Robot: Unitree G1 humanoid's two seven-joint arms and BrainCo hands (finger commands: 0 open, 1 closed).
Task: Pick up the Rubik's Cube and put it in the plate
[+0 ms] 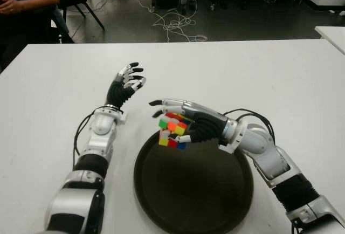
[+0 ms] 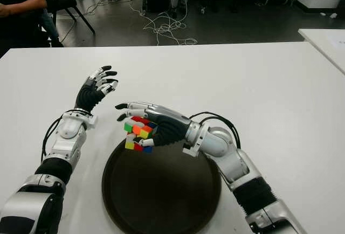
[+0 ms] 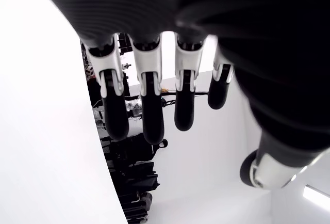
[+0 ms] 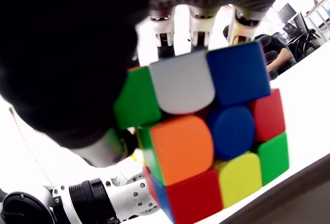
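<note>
My right hand [image 1: 178, 123] is shut on the Rubik's Cube [image 1: 173, 130], a multicoloured cube held just above the far left rim of the dark round plate [image 1: 194, 191]. In the right wrist view the cube [image 4: 206, 131] fills the palm, with fingers [image 4: 191, 25] curled over its far side. My left hand [image 1: 128, 80] is raised over the white table [image 1: 259, 72], left of the cube and apart from it, its fingers [image 3: 149, 105] spread and holding nothing.
A seated person [image 1: 21, 2] is at the far left beyond the table. Cables [image 1: 175, 26] lie on the floor behind the table's far edge. Another white table's corner [image 1: 331, 32] shows at the far right.
</note>
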